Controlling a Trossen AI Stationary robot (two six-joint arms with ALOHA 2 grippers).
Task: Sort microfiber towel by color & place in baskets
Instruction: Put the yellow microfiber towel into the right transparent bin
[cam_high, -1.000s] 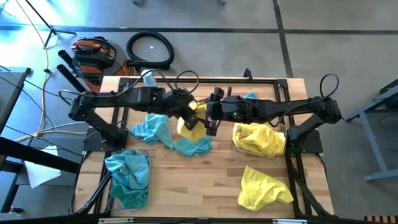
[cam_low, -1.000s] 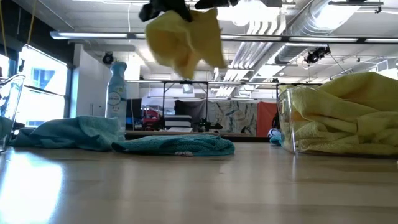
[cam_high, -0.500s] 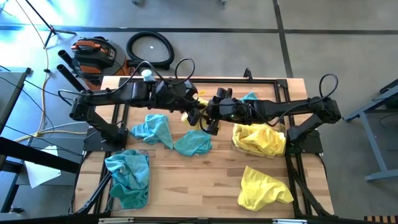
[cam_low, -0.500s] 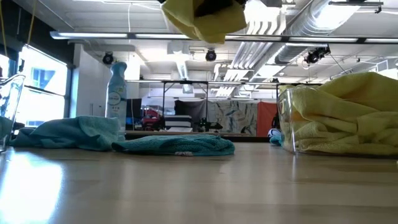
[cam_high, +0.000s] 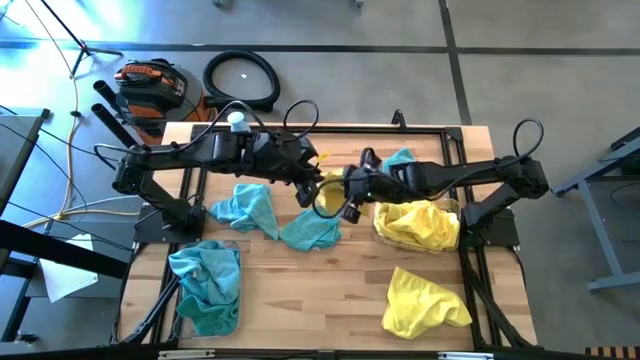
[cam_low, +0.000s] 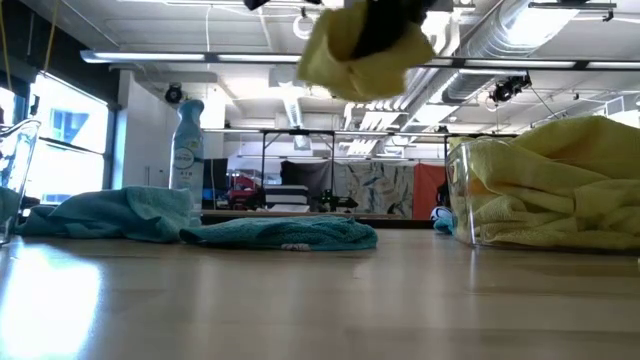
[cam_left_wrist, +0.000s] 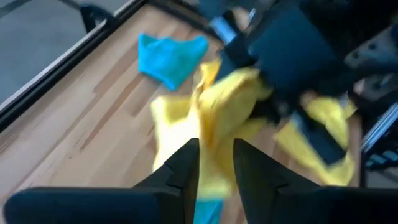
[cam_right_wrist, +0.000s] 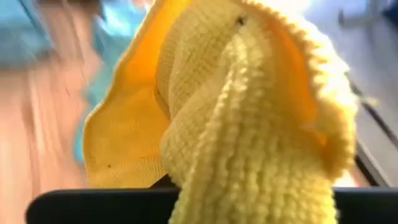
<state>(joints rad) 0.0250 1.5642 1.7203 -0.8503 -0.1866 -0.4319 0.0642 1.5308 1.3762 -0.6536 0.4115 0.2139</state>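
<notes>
A yellow microfiber towel hangs bunched in the air over the table's middle, between my two grippers. My left gripper is open, its fingers on either side of a fold of the towel. My right gripper comes from the right and is shut on the towel. The towel fills the right wrist view and hides that gripper's fingers. Two teal towels lie on the table below. One basket holds yellow towels, and the other basket holds teal ones. My left gripper has a fold of the yellow towel between its parted fingers; I cannot tell whether they touch it. My right gripper holds the towel's bunched upper part, slanting down from the table's right. The towel hides the pads. It hangs crumpled, clear of the table.
A loose yellow towel lies near the front right and a teal one at the back. A spray bottle stands at the back left. Bare wood lies between the baskets along the near edge.
My left gripper has raised the yellow towel, which first hung long below it and is now bunched higher up. My right gripper has tipped downward and come against the towel from the right, taking hold of it. The towel has shifted a little toward the table's right.
</notes>
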